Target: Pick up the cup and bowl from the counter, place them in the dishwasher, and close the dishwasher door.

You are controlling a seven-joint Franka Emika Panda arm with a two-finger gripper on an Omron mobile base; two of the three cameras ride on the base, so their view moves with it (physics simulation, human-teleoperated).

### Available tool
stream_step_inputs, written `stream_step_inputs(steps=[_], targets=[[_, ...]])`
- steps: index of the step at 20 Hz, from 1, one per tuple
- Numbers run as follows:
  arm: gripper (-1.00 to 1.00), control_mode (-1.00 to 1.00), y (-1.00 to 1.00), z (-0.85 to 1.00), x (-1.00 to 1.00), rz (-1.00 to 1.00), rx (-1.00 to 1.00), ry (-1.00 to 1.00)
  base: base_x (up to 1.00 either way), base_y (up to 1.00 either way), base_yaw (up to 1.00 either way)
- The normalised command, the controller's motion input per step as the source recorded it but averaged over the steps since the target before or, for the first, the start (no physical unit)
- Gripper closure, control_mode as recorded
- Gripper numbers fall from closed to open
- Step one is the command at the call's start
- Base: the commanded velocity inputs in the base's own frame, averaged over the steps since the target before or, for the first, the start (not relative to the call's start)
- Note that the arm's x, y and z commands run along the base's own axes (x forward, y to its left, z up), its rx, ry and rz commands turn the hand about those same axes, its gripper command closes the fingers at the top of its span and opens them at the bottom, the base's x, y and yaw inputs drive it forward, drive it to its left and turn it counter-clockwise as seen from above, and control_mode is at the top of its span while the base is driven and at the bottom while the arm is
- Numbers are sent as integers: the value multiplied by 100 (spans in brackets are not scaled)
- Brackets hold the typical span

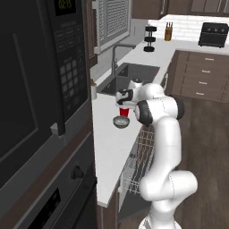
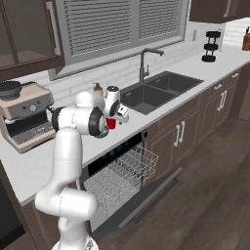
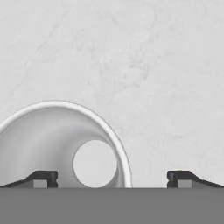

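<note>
Kitchen scene, items listed left to right as seen from the right base view.

1. Coffee machine (image 2: 27, 117): stands at the far left of the table (image 2: 29, 168), against the wall.
2. Bottle (image 2: 98, 89): pale, brown cap, upright on the table near the wall, just left of the sink.
3. Bowl (image 1: 121, 121): small, round, grey metallic, silvery inside. It rests upright on the table near the front edge, just beside the cup on its nearer side in the left base view; whether the two touch cannot be told.
4. Cup (image 1: 124, 112): red, tapered, white inside, upright on the table between the bowl and the sink. In the hand view the white rim and inside lie at the lower left, by the left fingertip.
5. End effector (image 3: 113, 179): directly above the cup, pointing down at the table. Fingers (image 3: 41, 178) spread wide, the cup's rim between them.
6. Dishwasher (image 2: 122, 183): under the table, below the cup and bowl. White wire rack (image 2: 119, 181) pulled out, carrying nothing.
7. Dishwasher door (image 2: 146, 200): dark grey, folded down flat and open beneath the rack.
8. Sink (image 2: 158, 90): dark, inset, double basin, with a tall faucet (image 2: 145, 61) at its far side.
9. Black stand (image 2: 212, 47): on the table at the far right, well apart from the sink.
</note>
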Motion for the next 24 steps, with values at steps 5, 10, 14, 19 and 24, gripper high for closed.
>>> stream_step_inputs(steps=[5,10,14,19,24], targets=[[100,-100,0,-9,0,-2,3,0,0,0,0],[100,-100,-7,0,-11,-3,3,0,0,0,0],[100,-100,-42,9,-55,-4,2,0,0,0,0],[100,-100,-76,40,-93,-10,6,0,0,0,0],[100,-100,-91,43,-100,-13,10,0,0,0,0]])
